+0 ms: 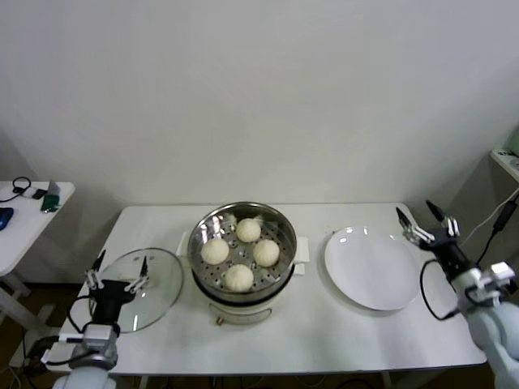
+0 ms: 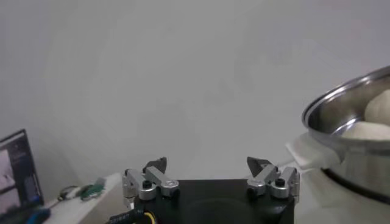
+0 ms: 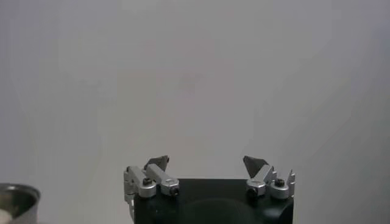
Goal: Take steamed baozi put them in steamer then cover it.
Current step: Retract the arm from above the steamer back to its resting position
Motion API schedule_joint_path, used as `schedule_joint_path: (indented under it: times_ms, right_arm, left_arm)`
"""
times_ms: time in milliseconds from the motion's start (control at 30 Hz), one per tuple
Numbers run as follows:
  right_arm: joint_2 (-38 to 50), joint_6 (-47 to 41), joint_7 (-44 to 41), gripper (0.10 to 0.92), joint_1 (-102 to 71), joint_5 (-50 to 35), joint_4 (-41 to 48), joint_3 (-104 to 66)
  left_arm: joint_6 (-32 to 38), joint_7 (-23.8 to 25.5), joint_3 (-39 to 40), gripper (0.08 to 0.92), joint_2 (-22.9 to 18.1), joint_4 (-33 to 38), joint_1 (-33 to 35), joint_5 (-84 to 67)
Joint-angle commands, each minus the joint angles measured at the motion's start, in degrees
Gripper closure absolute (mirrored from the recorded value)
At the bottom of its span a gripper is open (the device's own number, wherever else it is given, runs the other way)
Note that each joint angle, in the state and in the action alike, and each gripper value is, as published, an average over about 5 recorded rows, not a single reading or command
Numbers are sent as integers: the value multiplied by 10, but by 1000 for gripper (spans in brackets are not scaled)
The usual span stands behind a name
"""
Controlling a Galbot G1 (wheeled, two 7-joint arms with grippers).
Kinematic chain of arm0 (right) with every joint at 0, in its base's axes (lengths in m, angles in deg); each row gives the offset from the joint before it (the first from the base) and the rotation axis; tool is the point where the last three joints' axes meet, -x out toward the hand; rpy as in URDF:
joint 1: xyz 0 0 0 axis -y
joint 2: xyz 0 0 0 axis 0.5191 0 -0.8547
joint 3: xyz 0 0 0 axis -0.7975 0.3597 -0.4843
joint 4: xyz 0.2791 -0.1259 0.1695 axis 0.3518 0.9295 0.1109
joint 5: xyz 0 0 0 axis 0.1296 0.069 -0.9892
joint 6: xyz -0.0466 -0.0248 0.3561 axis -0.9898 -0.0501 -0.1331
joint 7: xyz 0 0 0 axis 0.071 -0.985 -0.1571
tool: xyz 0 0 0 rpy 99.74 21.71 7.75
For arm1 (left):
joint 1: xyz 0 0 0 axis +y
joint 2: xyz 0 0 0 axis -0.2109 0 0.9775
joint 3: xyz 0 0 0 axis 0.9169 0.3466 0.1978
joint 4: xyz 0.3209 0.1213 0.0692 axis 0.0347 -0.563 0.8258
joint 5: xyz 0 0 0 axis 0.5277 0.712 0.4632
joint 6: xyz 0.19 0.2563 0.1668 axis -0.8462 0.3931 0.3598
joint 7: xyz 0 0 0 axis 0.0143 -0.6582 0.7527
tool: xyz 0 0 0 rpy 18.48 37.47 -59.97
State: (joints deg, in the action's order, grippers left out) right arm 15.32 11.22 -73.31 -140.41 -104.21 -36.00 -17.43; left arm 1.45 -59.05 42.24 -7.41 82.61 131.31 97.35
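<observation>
4 baozi (image 1: 240, 252) sit in the steamer (image 1: 280, 279); left hand (image 1: 120, 271) and right hand (image 1: 422, 215) both spread, empty.

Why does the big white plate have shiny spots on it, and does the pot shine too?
Head view: room light glints off the plate near its far rim, the steamer wall gleams, and the glass lid shows a faint sheen. Left wrist view: the steamer's rim catches a bright streak. Right wrist view: mostly a plain, evenly lit wall.

The surface (image 1: 324, 340) is viewed from above by the head camera; the wall is faced by both wrist cameras, the steamer (image 2: 350, 122) being shared.
</observation>
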Motion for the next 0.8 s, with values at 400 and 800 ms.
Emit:
schedule_joint_path:
  times_ms: [400,800]
  right_arm:
    - [-201,174,36,203,-168,156,-13,10]
    - [-208,171,53,203,-183,152,-11,35]
  left_arm:
    - [92,-262,-16,177,34,-172,33,598]
    - [112,-235,3,177,40,-251,20,658]
